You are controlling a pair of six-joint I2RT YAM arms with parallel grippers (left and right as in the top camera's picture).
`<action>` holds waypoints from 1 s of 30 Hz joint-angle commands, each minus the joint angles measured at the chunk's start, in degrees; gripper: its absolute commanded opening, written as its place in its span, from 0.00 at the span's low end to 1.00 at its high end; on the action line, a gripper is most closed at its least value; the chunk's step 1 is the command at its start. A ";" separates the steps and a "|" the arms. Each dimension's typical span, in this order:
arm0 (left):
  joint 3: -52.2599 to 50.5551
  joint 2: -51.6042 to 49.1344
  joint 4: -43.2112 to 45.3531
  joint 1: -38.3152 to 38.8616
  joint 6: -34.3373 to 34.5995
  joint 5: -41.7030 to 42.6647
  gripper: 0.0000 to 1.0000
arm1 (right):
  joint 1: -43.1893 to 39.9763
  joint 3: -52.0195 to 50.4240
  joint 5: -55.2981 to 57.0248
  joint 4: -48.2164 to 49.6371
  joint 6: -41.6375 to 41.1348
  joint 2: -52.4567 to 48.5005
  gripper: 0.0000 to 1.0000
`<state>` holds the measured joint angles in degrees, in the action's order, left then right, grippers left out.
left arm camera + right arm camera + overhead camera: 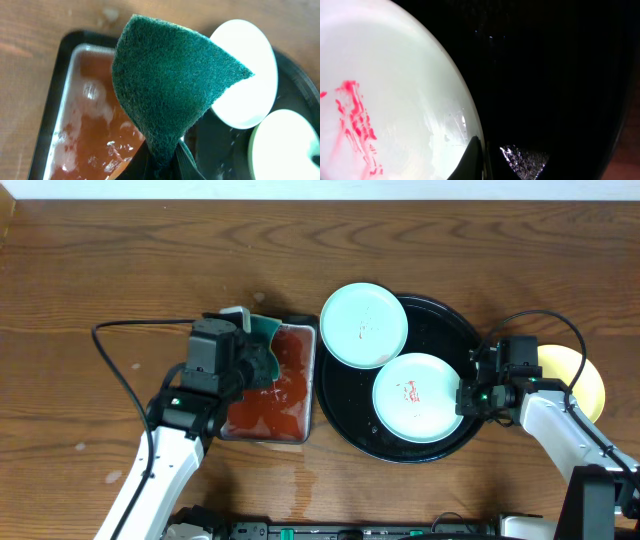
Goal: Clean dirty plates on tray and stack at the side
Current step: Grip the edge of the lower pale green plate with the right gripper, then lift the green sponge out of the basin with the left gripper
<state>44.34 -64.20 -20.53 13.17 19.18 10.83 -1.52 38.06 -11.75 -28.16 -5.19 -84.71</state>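
Your left fingers (192, 167) pinch a soft green scouring pad (170, 80). Your right fingers (470, 162) sit close together at the white plate (395, 100) rim, on the black tray (560, 75); whether they grip it, cannot tell. The plate looks stiff, glossy, wet and likely slippery: take it by the rim.

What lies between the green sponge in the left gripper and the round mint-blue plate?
The rectangular black tray of red liquid, in the overhead view.

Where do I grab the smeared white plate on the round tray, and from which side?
Pinch its thin right rim, coming from the right: the white plate lies flat, the mint plate crowds its upper left, and the right gripper is at that edge.
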 commanded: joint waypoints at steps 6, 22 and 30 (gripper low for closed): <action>0.04 4.44 3.78 -0.24 -0.85 0.55 0.07 | 0.87 -0.59 0.37 0.13 0.15 0.15 0.01; 0.02 5.01 5.70 -8.15 20.13 16.46 0.07 | 0.87 -0.59 0.35 0.11 0.13 0.15 0.01; 0.02 3.96 5.77 -13.51 16.35 25.55 0.07 | 0.87 -0.59 0.35 0.11 0.15 0.15 0.01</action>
<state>44.31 -60.14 -15.20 0.71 37.45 30.44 -1.52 38.06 -11.75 -28.16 -5.19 -84.71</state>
